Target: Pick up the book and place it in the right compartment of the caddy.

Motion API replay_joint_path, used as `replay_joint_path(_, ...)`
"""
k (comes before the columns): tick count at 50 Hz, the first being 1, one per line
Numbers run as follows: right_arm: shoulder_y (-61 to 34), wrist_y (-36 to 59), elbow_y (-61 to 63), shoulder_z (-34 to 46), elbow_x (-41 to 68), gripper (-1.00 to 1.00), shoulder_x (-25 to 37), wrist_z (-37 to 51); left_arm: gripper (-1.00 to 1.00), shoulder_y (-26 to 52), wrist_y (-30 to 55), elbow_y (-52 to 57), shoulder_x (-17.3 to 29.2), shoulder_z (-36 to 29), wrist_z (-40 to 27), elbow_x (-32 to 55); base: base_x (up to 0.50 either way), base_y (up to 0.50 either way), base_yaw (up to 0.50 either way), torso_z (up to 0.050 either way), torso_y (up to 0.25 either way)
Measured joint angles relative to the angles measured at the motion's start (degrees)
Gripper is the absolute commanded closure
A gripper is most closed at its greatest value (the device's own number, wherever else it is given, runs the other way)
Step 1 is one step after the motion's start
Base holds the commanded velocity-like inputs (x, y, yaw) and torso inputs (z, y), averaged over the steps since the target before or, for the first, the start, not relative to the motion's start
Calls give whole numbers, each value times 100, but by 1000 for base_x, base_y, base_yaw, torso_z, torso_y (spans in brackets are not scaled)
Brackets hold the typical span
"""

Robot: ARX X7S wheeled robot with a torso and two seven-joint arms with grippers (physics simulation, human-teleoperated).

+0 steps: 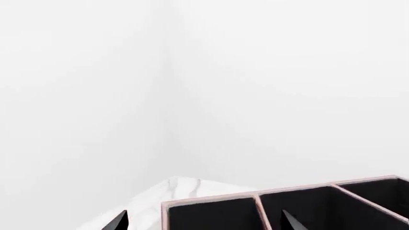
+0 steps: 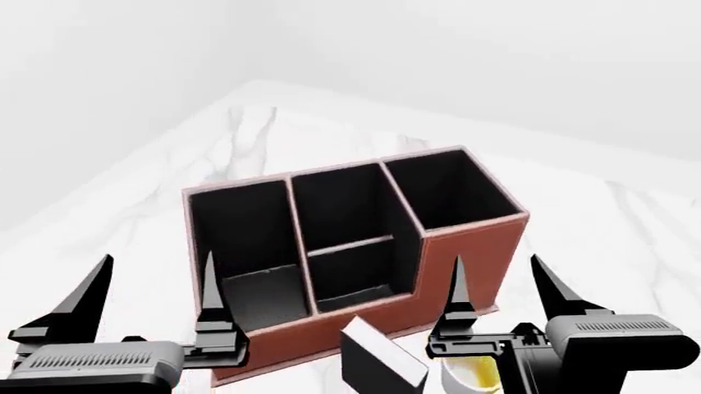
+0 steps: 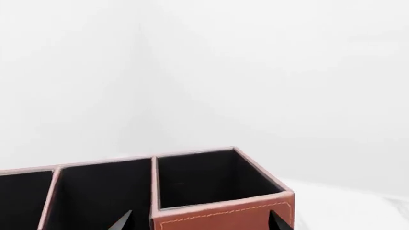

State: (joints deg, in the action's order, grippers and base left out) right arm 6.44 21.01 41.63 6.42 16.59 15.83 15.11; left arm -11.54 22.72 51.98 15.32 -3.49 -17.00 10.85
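The reddish-brown caddy (image 2: 460, 254) stands on the white marble table, black inside. Its right compartment (image 2: 449, 193) is the tall square well at the right end, seen close in the right wrist view as well (image 3: 211, 177). The black book (image 2: 378, 361) with white page edges lies in front of the caddy at the bottom edge of the head view, between the two arms. My left gripper (image 2: 157, 261) hovers open near the caddy's left front, holding nothing. My right gripper (image 2: 495, 261) hovers open by the caddy's right front corner, also with nothing in it. Both wrist views show spread fingertips over the caddy rim (image 1: 255, 195).
A white-and-yellow mug (image 2: 471, 373) sits just right of the book, partly under my right gripper. The marble table (image 2: 592, 222) extends behind and to the right of the caddy, with its far corner near a plain white wall.
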Motion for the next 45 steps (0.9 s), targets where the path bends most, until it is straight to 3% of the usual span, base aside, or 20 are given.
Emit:
replay_joint_path(23,0,-33,-8,63,48,-100,78,79,-100,1,-33,-9,103,-57,-116,65,0,0,500,0,0)
replay_joint_path(34,12,-102,-26,93,98,-100,111,75,-100,13,-45,-19,147,-82,-168,93,-47,74,0,0,0)
replay_joint_path(45,4,-104,-41,111,185,-100,137,85,-100,22,-51,-21,191,-101,-219,121,254,-400,0,0,0)
